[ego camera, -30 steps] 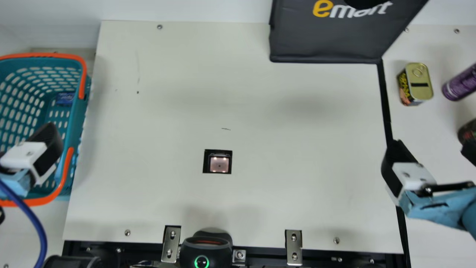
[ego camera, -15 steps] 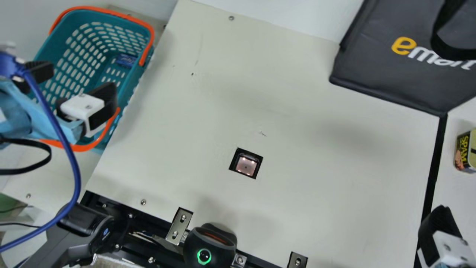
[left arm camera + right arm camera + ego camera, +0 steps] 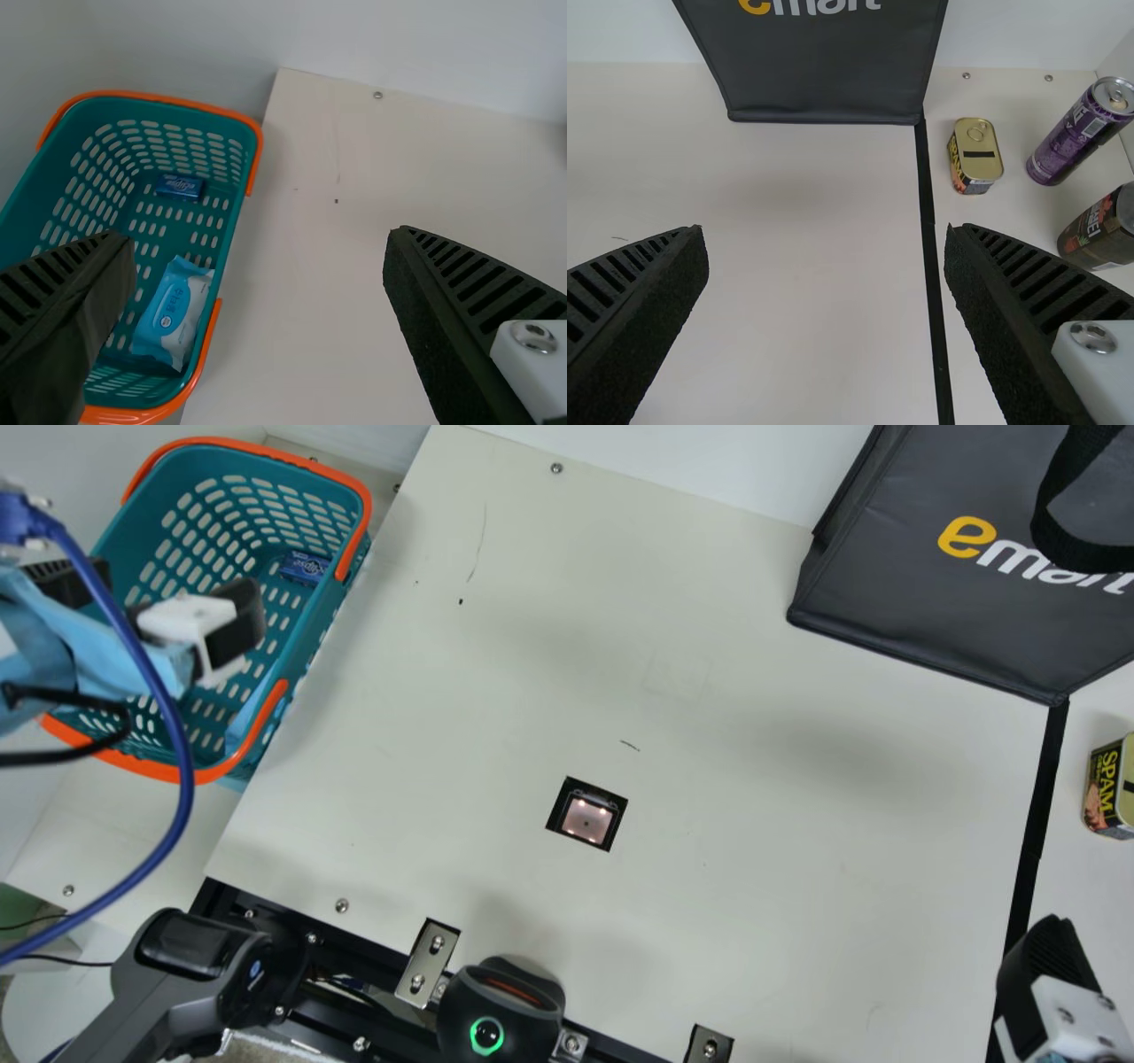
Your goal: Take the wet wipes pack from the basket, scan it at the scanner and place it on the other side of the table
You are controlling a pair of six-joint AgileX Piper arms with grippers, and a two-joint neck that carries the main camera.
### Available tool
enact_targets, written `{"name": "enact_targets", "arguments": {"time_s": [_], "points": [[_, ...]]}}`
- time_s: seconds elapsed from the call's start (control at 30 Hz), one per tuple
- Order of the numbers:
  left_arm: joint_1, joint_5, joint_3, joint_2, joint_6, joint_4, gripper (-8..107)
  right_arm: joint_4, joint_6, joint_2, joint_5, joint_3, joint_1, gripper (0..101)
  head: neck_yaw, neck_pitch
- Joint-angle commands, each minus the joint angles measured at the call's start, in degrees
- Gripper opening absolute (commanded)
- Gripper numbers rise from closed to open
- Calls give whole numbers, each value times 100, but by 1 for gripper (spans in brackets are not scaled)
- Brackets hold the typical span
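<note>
Basket (image 3: pixel 312 633) at upper left of the main view; left gripper (image 3: pixel 175 591) over it, jaws spread, nothing pinched. Wet wipes pack (image 3: pixel 173 312) lies in the basket, close beside the side wall; pick outstanding. Small blue box (image 3: pixel 304 567) lies in the same basket. Scanner (image 3: pixel 586 820) near centre, lit. Right gripper (image 3: pixel 826 232) at lower right of the main view, jaws likewise spread and holding nothing. Principal hazard, as judged: a finger fouling the orange handle (image 3: pixel 266 713) on descent, owing to the pack's nearness to that wall. Secondary: soft wrapper slipping from a shallow pinch, or a creased or averted code failing to scan. Markings, wording not transcribed: pale print on box, oval label on pack, yellow and white lettering on dark bag (image 3: pixel 957 620) at upper right, yellow lettering on tin (image 3: pixel 1103 788) at right edge.
</note>
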Motion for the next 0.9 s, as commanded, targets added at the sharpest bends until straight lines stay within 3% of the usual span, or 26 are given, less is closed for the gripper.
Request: {"name": "enact_targets", "arguments": {"time_s": [0.0, 0.37, 0.6, 0.87], "points": [[400, -14, -23, 151, -144, -9, 90, 0, 0, 0, 0, 0, 0, 95, 23, -166], [1927, -317, -110, 897, 181, -183, 90, 0, 0, 0, 0, 0, 0, 95, 23, -166], [2316, -590, -2, 1328, 953, -268, 90, 0, 0, 0, 0, 0, 0, 95, 23, -166], [2719, -856, 206, 2021, 2065, -842, 90, 0, 0, 0, 0, 0, 0, 95, 23, -166]]}}
